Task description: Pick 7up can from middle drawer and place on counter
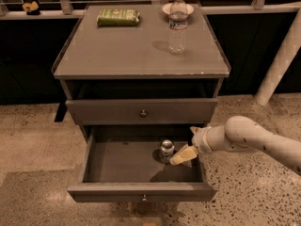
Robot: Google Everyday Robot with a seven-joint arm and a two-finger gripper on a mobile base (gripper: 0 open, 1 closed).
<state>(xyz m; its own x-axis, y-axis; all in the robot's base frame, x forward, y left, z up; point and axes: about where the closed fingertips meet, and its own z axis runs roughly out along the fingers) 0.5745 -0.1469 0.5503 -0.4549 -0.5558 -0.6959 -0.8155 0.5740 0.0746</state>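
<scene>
The 7up can (pixel 166 150), small with a shiny silver top, stands upright toward the right inside the open middle drawer (pixel 117 192). The drawer is pulled out, and its inside is otherwise bare and grey. My gripper (pixel 187 144) reaches into the drawer from the right on the white arm (pixel 249 138). It is open, just right of the can, with one yellowish finger (pixel 183 155) close beside it. It holds nothing. The counter (pixel 122 46) is the cabinet's flat grey top above.
A clear water bottle (pixel 178 25) stands on the counter at the back right, in front of a small bowl (pixel 165 8). A green packet (pixel 118 17) lies at the back left. A shut drawer front with a knob (pixel 143 112) sits above the open drawer. Speckled floor surrounds the cabinet.
</scene>
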